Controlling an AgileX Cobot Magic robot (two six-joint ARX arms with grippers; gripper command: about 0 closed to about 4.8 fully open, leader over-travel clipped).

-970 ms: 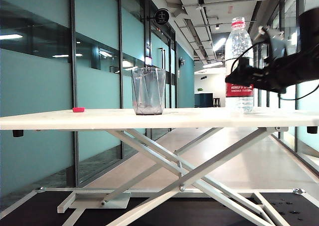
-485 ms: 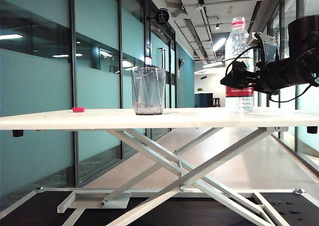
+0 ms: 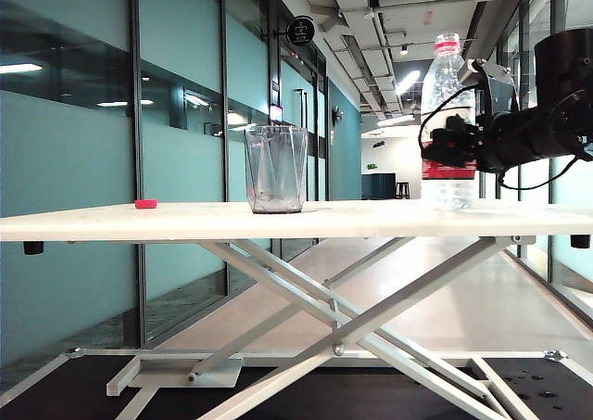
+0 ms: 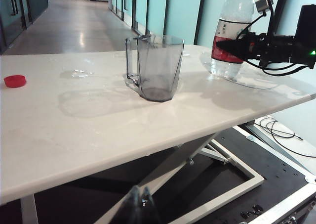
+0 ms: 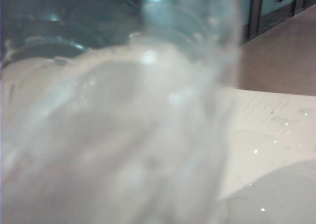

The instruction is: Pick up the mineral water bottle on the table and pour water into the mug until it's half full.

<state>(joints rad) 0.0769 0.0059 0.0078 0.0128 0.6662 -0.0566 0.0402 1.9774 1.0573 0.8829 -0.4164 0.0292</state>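
Observation:
The mineral water bottle (image 3: 447,86) stands upright at the right end of the table (image 3: 139,221), clear with a red top and a red label. My right gripper (image 3: 437,147) reaches in level from the right and is shut on the bottle at its label; the left wrist view shows the same grip (image 4: 223,45) on the bottle (image 4: 236,11). In the right wrist view the blurred bottle (image 5: 123,135) fills the picture and hides the fingers. The grey faceted mug (image 3: 275,170) (image 4: 157,68) stands mid-table and looks empty. My left gripper (image 4: 140,203) hangs off the table's front edge, tips together.
A loose red cap (image 3: 145,203) (image 4: 15,80) lies near the table's left end. A few water drops (image 4: 81,73) lie on the top beside the mug. Crossed white legs (image 3: 352,318) stand under the table, and glass walls run behind it.
My right gripper moved level at the bottle's label and its wide-spread fingers closed in on the bottle. The bottle shifted slightly. Mug and cap have not moved.

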